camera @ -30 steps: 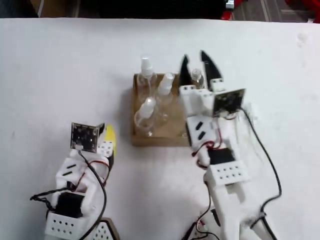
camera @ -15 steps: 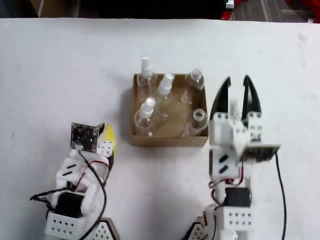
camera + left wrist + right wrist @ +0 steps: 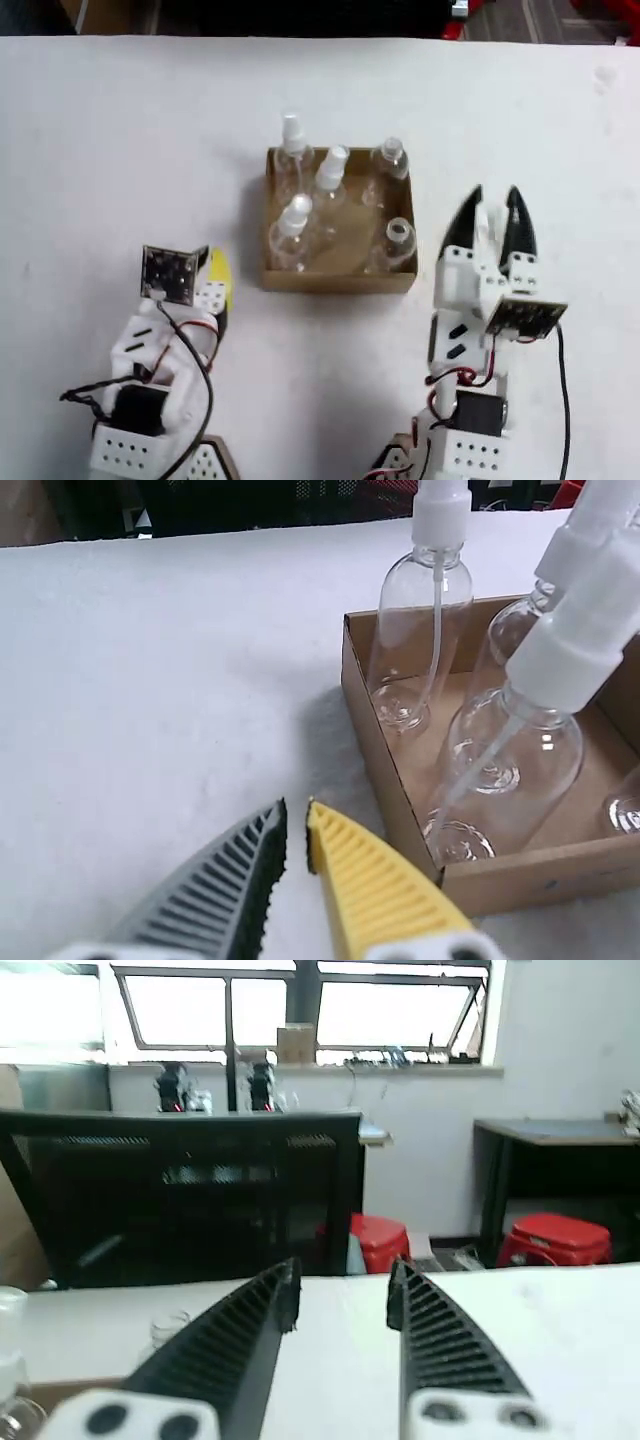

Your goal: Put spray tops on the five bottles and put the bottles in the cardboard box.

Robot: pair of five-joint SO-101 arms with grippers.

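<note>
Bottles (image 3: pixel 293 240) are all standing inside the cardboard box (image 3: pixel 340 282), five of them, and the right arm is backing off! Nearest us, the left hand (image 3: pixel 296 830) is sitting low near the box's near-left corner, grey and yellow fingers slightly apart, gripping nothing. The right hand (image 3: pixel 494 200) is pulling back over the worktop (image 3: pixel 120 130) toward its base. It is clear of the box's right wall now, fingers apart and empty, after hanging over the far-right bottle (image 3: pixel 390 160) a second ago. Further on, three bottles are wearing white spray tops (image 3: pixel 332 160), while the near-right bottle (image 3: pixel 398 236) and the far-right one are standing open-necked. Boxing is looking done, but two tops are still owing.
</note>
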